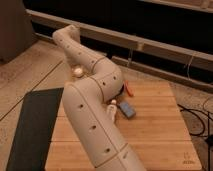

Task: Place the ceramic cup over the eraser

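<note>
While the eraser (127, 109) lies uncovered on the wooden table (160, 130), the robot's hand (112, 106) hovers away from it, mostly hidden behind the arm; whether it carries the ceramic cup cannot be told.
</note>
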Robot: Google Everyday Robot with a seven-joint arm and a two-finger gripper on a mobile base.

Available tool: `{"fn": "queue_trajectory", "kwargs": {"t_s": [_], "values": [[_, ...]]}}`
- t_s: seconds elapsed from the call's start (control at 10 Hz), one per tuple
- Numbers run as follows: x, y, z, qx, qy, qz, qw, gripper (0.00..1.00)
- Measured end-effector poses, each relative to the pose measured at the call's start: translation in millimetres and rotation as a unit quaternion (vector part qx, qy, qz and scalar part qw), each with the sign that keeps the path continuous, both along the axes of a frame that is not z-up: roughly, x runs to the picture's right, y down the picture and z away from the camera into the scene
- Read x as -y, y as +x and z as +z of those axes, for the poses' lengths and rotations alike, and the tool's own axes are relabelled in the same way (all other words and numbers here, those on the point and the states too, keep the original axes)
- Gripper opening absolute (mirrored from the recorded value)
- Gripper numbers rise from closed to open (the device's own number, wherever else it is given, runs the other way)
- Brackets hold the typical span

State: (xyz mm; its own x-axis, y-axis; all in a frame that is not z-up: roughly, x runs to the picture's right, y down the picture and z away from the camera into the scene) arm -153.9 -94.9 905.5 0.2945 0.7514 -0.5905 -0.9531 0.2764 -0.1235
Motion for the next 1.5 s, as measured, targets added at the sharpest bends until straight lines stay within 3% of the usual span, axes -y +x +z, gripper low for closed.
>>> {"fn": "queue_trajectory", "kwargs": {"t_s": [0.6,1.0,1.5], "values": [[-34,28,-16.0,-0.021,-0.012,0.032,0.9992,0.00],[-44,40,-13.0,-0.029,-0.014,0.042,0.9986,0.02],[-42,34,-0.6,-0.007,-0.006,0.040,0.9992,0.51]]}}
